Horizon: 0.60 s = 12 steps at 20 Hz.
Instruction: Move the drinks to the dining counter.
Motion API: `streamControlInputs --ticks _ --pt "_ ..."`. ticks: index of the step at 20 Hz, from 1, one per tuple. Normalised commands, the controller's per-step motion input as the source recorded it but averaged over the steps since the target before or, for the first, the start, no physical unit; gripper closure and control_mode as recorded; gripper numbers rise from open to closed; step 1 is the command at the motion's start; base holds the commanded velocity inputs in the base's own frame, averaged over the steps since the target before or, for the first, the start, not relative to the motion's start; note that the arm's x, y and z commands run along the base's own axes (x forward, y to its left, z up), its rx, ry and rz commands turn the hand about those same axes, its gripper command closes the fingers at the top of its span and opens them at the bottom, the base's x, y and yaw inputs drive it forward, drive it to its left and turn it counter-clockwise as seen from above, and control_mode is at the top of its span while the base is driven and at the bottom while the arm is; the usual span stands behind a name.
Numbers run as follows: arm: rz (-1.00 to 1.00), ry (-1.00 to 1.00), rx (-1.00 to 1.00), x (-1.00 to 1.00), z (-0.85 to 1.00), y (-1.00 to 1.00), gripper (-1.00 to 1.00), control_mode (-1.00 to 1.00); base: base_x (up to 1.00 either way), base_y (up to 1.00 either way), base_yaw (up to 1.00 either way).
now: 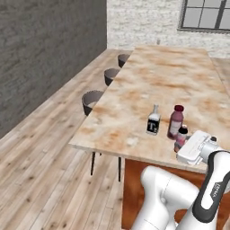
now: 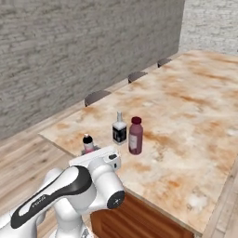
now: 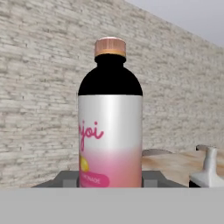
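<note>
counter edge: the dining counter (image 1: pixel 148 81) ends just beside the gripper; its near corner is close to the pink bottle (image 1: pixel 181 138), and wood floor drops away past it.
open room: bare marble runs far ahead and to the right of the bottles; three stools (image 1: pixel 92 101) line the left edge.
gripper: gripper (image 3: pixel 110 179) has its dark tips on either side of the pink bottle's base, closed on it as far as the hand view shows.
pink bottle: upright, long axis vertical, cap up, at the counter's near edge.
maroon bottle: maroon bottle (image 1: pixel 175 121) stands upright just beyond the pink one.
black bottle: black bottle (image 1: pixel 153 120) is upright, clear neck up, just left of the maroon one.
</note>
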Motion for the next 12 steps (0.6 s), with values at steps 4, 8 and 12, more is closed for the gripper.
streamControlInputs --ticks 4,8,12 --pt "0.0 0.0 0.0 0.0 0.0 0.0 1.0 1.0 0.3 -0.46 -0.09" --pt "0.0 0.0 0.0 0.0 0.0 0.0 1.0 1.0 0.08 -0.46 -0.08" --pt "0.0 0.0 0.0 0.0 0.0 0.0 1.0 1.0 0.1 -0.31 -0.01"
